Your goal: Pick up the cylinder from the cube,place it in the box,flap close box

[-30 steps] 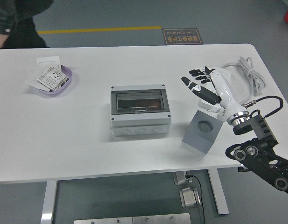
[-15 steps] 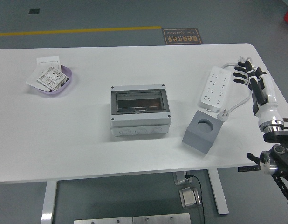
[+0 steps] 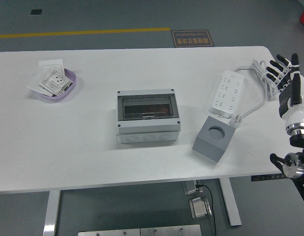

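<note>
A grey cube [image 3: 214,138] with an empty round hole in its top stands tilted on the white table [image 3: 93,157], right of centre. No cylinder shows in the hole or elsewhere. The grey box [image 3: 148,116] sits at the centre with its smoky see-through flap down. My right hand [image 3: 286,70] is at the table's right edge, raised, fingers spread and holding nothing, well to the right of the cube. My left arm is out of view.
A white power strip [image 3: 228,92] lies just behind the cube, its cable [image 3: 262,78] coiled toward the right edge near my hand. A purple dish [image 3: 57,84] with cards and a white switch plate sits at the far left.
My right hand has pulled away from over the cube and power strip, to the right and off the table's edge. The person at the top left has left the view.
</note>
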### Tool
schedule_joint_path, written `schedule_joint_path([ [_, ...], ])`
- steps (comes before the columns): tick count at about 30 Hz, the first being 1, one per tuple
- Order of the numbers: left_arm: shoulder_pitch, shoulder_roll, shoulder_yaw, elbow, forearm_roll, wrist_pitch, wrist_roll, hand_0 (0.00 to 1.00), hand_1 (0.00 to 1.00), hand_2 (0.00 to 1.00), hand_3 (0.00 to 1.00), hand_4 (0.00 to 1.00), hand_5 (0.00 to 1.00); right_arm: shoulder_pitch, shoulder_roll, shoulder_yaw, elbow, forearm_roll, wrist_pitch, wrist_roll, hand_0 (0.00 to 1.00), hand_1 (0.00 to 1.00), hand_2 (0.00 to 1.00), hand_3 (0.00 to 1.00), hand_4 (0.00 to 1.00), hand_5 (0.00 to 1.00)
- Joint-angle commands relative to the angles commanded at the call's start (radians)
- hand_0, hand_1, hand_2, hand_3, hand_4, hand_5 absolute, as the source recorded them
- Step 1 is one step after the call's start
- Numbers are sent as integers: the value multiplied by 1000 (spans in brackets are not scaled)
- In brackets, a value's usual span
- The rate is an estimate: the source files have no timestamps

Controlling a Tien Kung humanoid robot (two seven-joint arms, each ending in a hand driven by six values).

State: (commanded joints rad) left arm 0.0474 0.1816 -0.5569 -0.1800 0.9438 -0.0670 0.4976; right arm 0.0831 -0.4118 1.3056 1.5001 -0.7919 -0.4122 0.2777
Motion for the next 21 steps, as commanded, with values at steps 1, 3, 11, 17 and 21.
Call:
schedule_joint_path([
  [1,0,1,-7,0,5,0,1,645,605,553,569,395,2,-1,-1,3,1,0,0,-1,945,874,891,936,960,509],
  [3,1,1,-17,0,12,-1,3,645,605,553,569,395,2,-3,-2,7,4,-1,-1,-2,945,874,891,936,960,509],
  [11,3,5,-39,0,27,-1,7,654,612,554,572,414,2,-13,-4,18,12,-5,-2,-6,932,863,885,942,923,427],
  [17,-4,17,-32,0,16,1,3,658,630,565,582,468,2,-15,-7,12,10,-5,-1,-10,936,869,886,935,916,406],
  [21,-6,27,-38,0,18,5,1,658,630,565,582,468,2,-14,-7,8,7,-6,-4,-11,936,869,886,935,916,406],
])
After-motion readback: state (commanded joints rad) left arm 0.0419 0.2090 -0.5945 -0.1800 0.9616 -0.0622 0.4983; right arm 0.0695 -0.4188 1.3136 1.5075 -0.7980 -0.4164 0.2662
